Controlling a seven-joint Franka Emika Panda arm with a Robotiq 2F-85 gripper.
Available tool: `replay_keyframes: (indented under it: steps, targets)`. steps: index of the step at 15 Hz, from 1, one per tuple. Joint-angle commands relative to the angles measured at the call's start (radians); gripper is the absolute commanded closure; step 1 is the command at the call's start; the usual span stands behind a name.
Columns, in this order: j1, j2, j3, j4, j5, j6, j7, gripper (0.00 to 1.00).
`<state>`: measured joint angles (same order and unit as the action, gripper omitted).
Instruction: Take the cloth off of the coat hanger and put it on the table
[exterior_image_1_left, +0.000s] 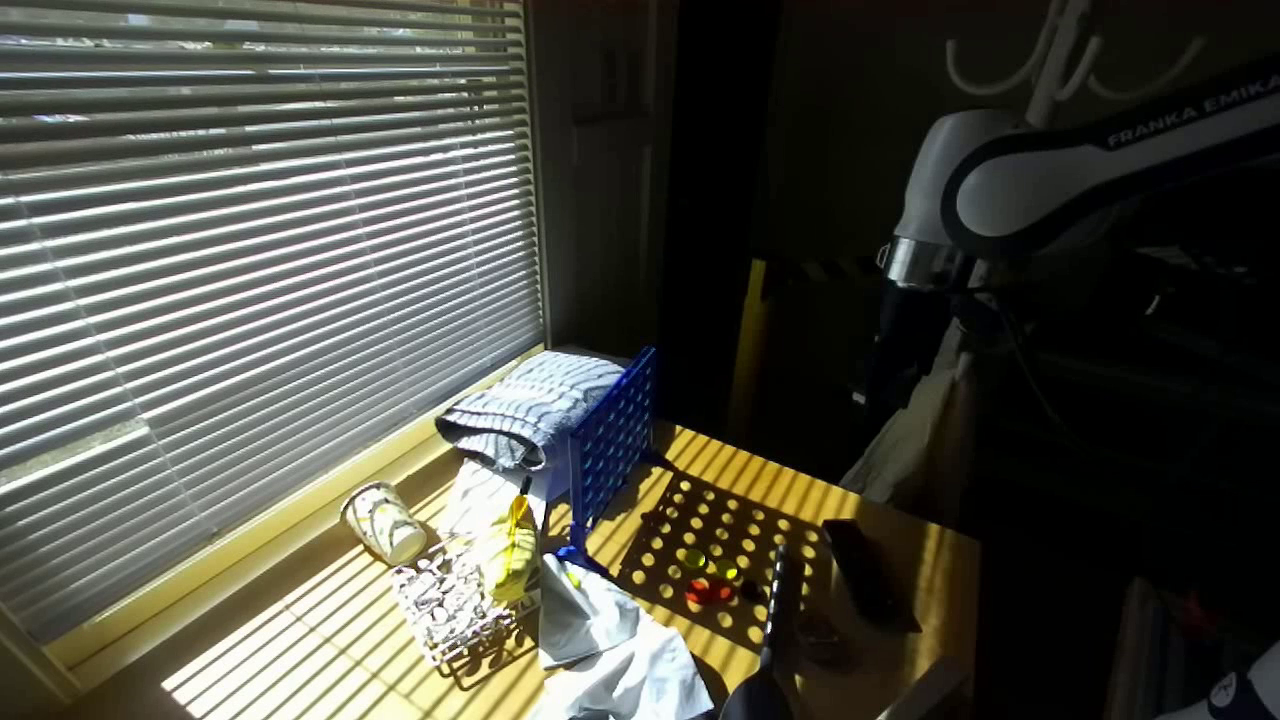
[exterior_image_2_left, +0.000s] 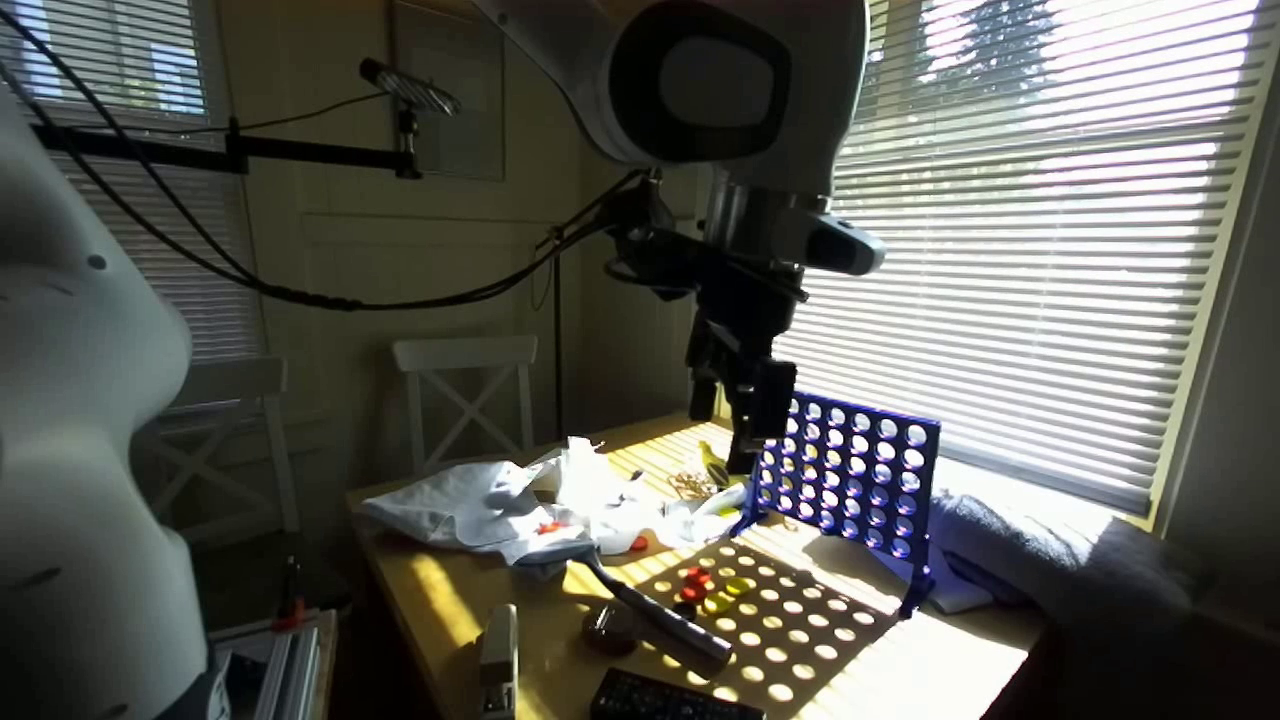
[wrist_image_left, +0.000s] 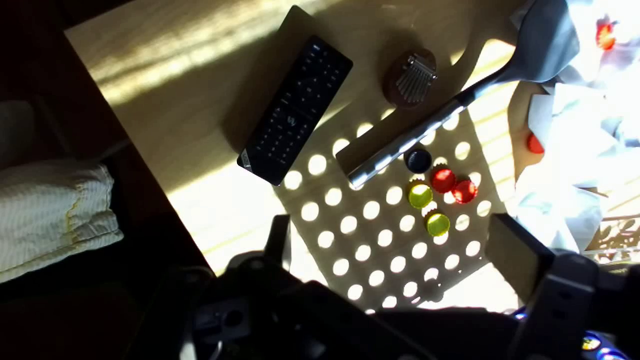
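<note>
A white coat rack (exterior_image_1_left: 1050, 75) with curved hooks stands behind the arm in an exterior view. A pale cloth (exterior_image_1_left: 925, 430) hangs low beside its post, past the table edge; how it is attached is hidden. In the wrist view a cream striped cloth (wrist_image_left: 55, 220) lies off the table edge at left. A crumpled white cloth (exterior_image_2_left: 480, 505) lies on the table (exterior_image_2_left: 430, 600); it also shows in the wrist view (wrist_image_left: 565, 160). My gripper (wrist_image_left: 392, 245) is open and empty above the table, and it also shows in an exterior view (exterior_image_2_left: 740, 415).
A blue upright game grid (exterior_image_2_left: 850, 475) stands on the table by the window. Red and yellow discs (wrist_image_left: 438, 224), a spatula (wrist_image_left: 410, 140), a black remote (wrist_image_left: 297, 110) and a small thumb piano (wrist_image_left: 410, 77) lie under the gripper. A grey folded towel (exterior_image_1_left: 540, 400), a cup (exterior_image_1_left: 383, 523) and a wire basket (exterior_image_1_left: 450, 610) are nearby.
</note>
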<state>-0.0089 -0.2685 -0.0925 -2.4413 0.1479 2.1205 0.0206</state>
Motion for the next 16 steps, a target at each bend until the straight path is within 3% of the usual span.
replay_keyframes:
  steps: [1, 3, 8, 13, 16]
  targets:
    - [-0.013, 0.000, 0.013, 0.001, 0.004, -0.002, -0.003, 0.00]
    - [-0.013, 0.000, 0.013, 0.001, 0.004, -0.002, -0.003, 0.00]
    - [-0.102, 0.031, 0.075, -0.067, -0.315, 0.220, 0.258, 0.00]
    - [-0.178, 0.070, 0.077, -0.127, -0.502, 0.407, 0.460, 0.00]
    - [-0.230, 0.094, 0.075, -0.143, -0.619, 0.456, 0.590, 0.00]
